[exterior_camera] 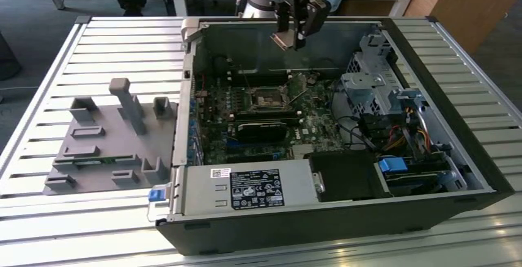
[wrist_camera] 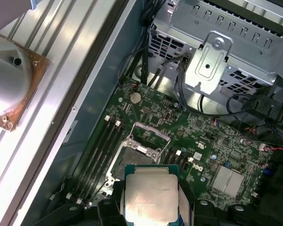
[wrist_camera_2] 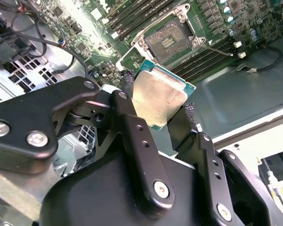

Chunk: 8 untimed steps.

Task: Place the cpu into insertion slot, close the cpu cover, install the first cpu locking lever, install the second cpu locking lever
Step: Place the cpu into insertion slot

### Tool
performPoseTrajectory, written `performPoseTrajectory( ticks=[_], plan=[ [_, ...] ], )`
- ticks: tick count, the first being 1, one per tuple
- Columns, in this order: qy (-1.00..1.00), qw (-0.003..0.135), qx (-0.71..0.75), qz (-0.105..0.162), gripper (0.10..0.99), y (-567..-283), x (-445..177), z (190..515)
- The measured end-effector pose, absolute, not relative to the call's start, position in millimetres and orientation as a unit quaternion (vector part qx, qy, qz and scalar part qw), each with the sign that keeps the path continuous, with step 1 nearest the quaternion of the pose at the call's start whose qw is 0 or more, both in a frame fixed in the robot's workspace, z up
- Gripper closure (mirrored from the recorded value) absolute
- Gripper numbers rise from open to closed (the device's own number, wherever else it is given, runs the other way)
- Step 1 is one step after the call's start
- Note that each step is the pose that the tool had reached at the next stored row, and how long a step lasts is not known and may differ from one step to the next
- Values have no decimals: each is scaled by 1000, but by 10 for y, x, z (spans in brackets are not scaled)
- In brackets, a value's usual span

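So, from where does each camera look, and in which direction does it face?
Exterior view: off the arm, above the table, looking down into the open computer case; shows the arm's end and the gripper holding the chip.
Second wrist view: on the arm behind the gripper, looking along its fingers past the chip to the socket.
First wrist view: on the arm, looking down on the circuit board; finger parts flank the chip.
Both wrist views share the chip and the socket.

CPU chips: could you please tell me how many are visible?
1: the cpu is held in the gripper, above the case, not in the insertion slot; others may be hidden.
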<state>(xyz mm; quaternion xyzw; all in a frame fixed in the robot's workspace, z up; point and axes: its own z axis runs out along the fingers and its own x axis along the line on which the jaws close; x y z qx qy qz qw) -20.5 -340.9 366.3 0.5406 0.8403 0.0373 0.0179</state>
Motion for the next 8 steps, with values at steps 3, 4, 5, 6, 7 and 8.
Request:
performPoseTrajectory(
  ticks=[3,4,5,6,7,8],
  plan=[
    [834,19,550,36,549,-3409,-205,3661],
    [831,19,554,36,549,-3408,-205,3660],
    [829,20,558,35,549,-3408,-205,3658],
    [826,20,562,35,549,-3409,-205,3657],
    [823,20,566,35,549,-3409,-205,3656],
    [821,21,570,34,549,-3409,-205,3654]
  ],
)
